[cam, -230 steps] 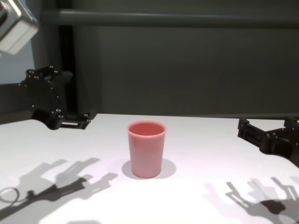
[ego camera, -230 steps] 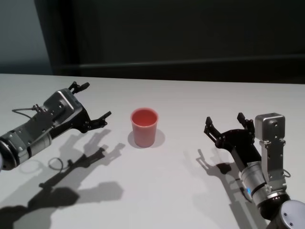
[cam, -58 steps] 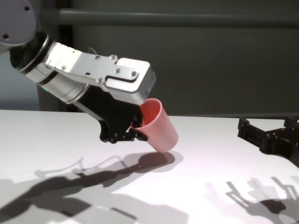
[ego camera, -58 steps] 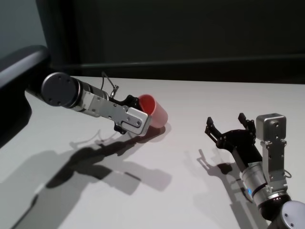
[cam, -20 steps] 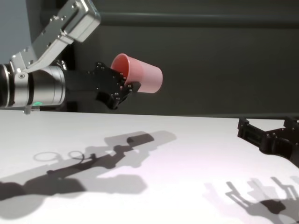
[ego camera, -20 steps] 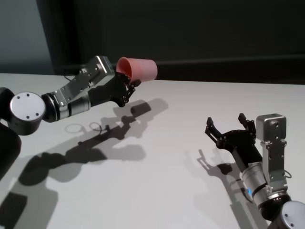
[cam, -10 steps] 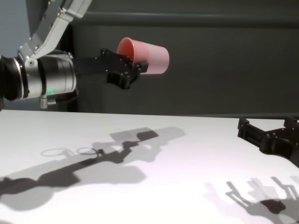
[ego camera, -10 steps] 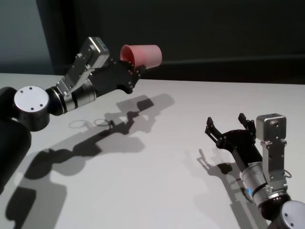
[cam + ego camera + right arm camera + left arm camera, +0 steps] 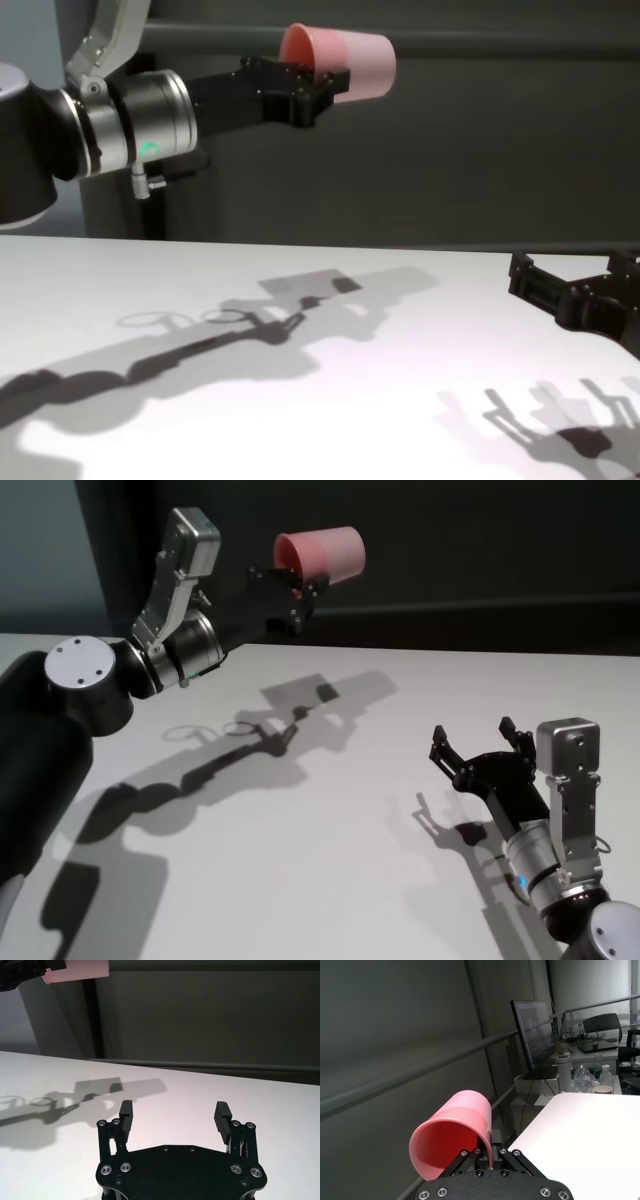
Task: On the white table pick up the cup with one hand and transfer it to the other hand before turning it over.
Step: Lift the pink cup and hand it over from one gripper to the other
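Pink plastic tumbler cup held high above the flat white table, lying sideways w/ mouth toward the arm, base pointing away. Left gripper closed tight, pinching cup's rim wall. Right gripper sits low over the table, well apart from cup, fingers spread wide, holding nothing

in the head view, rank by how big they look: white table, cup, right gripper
1. white table, by far the largest.
2. right gripper, open, low over the table.
3. cup, smallest, though it is farther away, so true size is unsure.
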Robot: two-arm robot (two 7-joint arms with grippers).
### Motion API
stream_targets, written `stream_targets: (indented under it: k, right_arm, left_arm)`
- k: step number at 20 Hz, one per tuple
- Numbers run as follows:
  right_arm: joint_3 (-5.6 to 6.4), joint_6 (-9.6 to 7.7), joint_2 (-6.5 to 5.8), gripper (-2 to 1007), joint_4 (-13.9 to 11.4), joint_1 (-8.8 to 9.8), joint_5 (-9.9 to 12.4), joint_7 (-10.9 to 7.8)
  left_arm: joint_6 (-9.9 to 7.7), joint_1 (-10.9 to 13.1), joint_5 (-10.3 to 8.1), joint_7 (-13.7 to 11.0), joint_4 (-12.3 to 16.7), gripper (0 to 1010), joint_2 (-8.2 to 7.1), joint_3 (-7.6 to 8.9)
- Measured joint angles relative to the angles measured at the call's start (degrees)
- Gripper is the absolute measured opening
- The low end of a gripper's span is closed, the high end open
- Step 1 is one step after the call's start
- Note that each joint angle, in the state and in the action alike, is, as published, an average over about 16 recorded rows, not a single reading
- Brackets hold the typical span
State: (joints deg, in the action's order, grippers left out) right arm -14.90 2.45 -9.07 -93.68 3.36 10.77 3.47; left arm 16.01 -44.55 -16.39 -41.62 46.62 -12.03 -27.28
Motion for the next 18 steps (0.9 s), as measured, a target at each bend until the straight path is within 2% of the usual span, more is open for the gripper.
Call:
stream_targets:
  k: [3,7,12,18]
  right_arm:
    - [0.00,0.00,0.00,1002,0.00,0.00,0.00,0.00]
    - [0.00,0.00,0.00,1002,0.00,0.00,0.00,0.00]
    - [0.00,0.00,0.00,1002,0.00,0.00,0.00,0.00]
    - [0.00,0.00,0.00,1002,0.00,0.00,0.00,0.00]
  left_arm:
    - [0.02,-1.26,-1.41,-0.70,-1.34,51,1.23,0.34]
    - [0.25,-3.12,-2.34,-1.01,-3.14,51,2.80,0.35]
    - [0.69,-5.04,-2.27,-0.81,-4.59,51,4.37,-0.10]
    - [0.80,-6.27,-1.92,-0.74,-4.88,51,5.58,-0.65]
